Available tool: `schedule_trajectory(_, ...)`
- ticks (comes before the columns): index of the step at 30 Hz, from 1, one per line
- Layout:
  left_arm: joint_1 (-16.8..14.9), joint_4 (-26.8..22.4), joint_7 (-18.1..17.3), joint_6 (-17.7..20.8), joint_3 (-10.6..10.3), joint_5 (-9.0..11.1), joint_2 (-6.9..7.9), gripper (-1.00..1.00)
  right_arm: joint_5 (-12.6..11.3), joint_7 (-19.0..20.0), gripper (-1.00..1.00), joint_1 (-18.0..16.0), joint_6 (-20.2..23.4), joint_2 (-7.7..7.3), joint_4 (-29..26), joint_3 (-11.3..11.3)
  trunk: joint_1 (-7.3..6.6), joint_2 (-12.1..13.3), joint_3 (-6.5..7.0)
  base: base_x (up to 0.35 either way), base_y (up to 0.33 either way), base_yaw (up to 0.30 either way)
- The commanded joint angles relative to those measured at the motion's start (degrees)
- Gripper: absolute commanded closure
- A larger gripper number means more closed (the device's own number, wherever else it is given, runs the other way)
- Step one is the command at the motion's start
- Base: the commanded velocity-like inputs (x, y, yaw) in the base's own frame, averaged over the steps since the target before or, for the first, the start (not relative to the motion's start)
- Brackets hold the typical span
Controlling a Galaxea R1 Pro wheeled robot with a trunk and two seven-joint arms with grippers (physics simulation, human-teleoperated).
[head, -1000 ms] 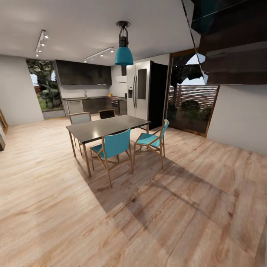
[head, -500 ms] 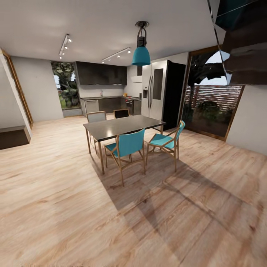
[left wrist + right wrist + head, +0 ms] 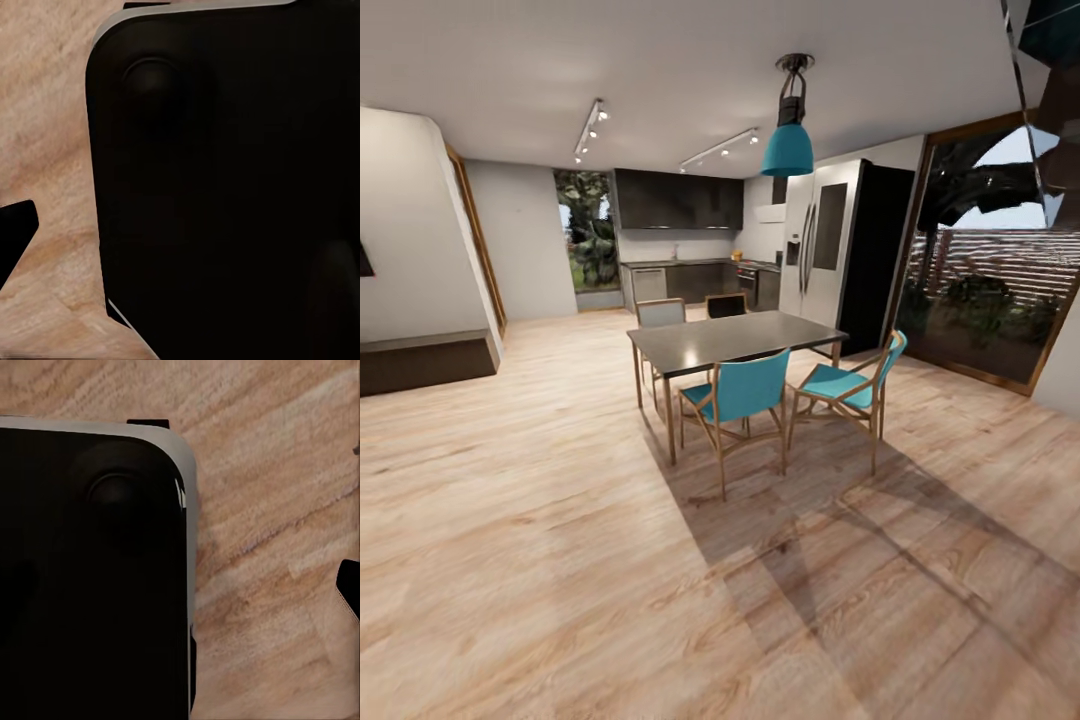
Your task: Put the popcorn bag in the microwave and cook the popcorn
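The kitchen point(image 3: 678, 205) lies far off at the back of the room, with glossy dark cabinets and a thin grey countertop point(image 3: 680, 263) under them. At this distance the popcorn bag, the popcorn and the microwave are out of view. In the left wrist view my left gripper point(image 3: 180, 255) hangs open over the wood floor beside my black base point(image 3: 225, 150), one dark fingertip point(image 3: 15, 232) at the picture's edge. My right gripper point(image 3: 180, 592) is also open, its fingertip point(image 3: 349, 589) over the floor.
A dark dining table point(image 3: 735, 338) with two teal chairs point(image 3: 745, 392) stands between me and the kitchen. A steel fridge point(image 3: 825, 250) is at the back right, a glass door point(image 3: 990, 290) at right, a low dark bench point(image 3: 425, 360) at left. Open wood floor point(image 3: 540, 480) leads past the table's left.
The whole head view has shifted: the camera has turned left, so table, fridge and kitchen sit further right, and a wall with a low bench has come in at left.
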Motion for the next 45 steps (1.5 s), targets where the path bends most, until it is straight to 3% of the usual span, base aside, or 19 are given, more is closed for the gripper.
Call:
schedule_trajectory(1,0.0,-0.1,0.0,-0.1,0.0,0.0,-0.01,-1.00,0.0,-0.1,-1.00,0.0,-0.2,0.00,0.0,0.0,0.00,0.0,-0.03,0.000,0.000,0.261)
schedule_trajectory(9,0.0,-0.1,0.0,-0.1,0.0,0.0,-0.01,-1.00,0.0,-0.3,-1.00,0.0,-0.2,0.00,0.1,-0.1,0.00,0.0,-0.03,0.000,0.000,0.261)
schedule_trajectory(16,0.0,0.0,0.0,-0.1,0.0,0.0,-0.01,-1.00,0.0,-3.8,-1.00,0.0,-0.3,0.01,0.2,-0.2,0.00,0.0,-0.03,0.000,0.000,0.261)
schedule_trajectory(45,0.0,-0.1,0.0,-0.1,0.0,0.0,-0.01,-1.00,0.0,-3.9,-1.00,0.0,-0.3,0.03,0.2,-0.2,0.00,0.0,-0.03,0.000,0.000,0.261)
